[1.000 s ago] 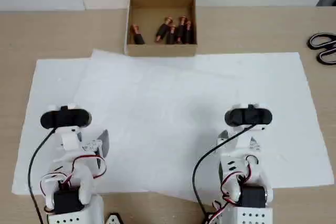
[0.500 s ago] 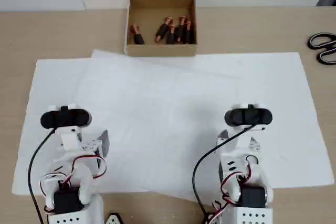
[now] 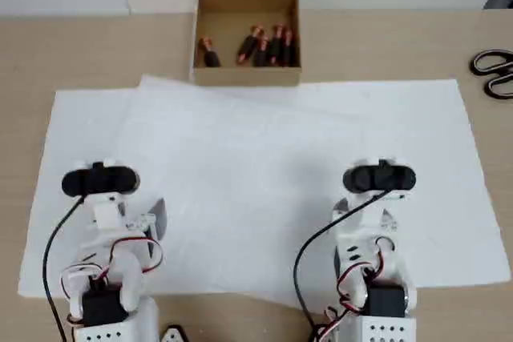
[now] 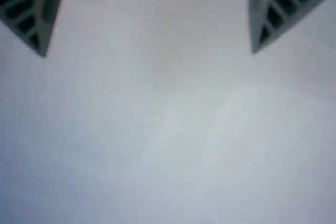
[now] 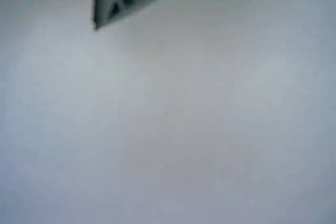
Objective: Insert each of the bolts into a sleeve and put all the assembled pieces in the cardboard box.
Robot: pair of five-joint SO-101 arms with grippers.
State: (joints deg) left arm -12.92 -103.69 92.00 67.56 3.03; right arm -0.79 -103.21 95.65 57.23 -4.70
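High view puts the cardboard box [image 3: 247,76] at the far side of the table [image 3: 80,46], just beyond the edge of the white paper sheet [image 3: 256,166]. The assembled pieces [image 3: 264,46] lie inside it, a cluster toward one side and one piece [image 3: 208,52] apart from them. They look like copper bolts in dark sleeves, though they are too small for me to be sure each one is fully seated.

Both arms sit folded at the near edge, well away from the box. My left pincer [image 4: 148,52] is spread wide over bare paper and holds nothing. The right pincer [image 3: 362,211] is open too and holds nothing.

I judge the job to be at its end. To finish well, I would count the pieces in the box before calling it done, and keep both arms parked low without snagging the sheet.
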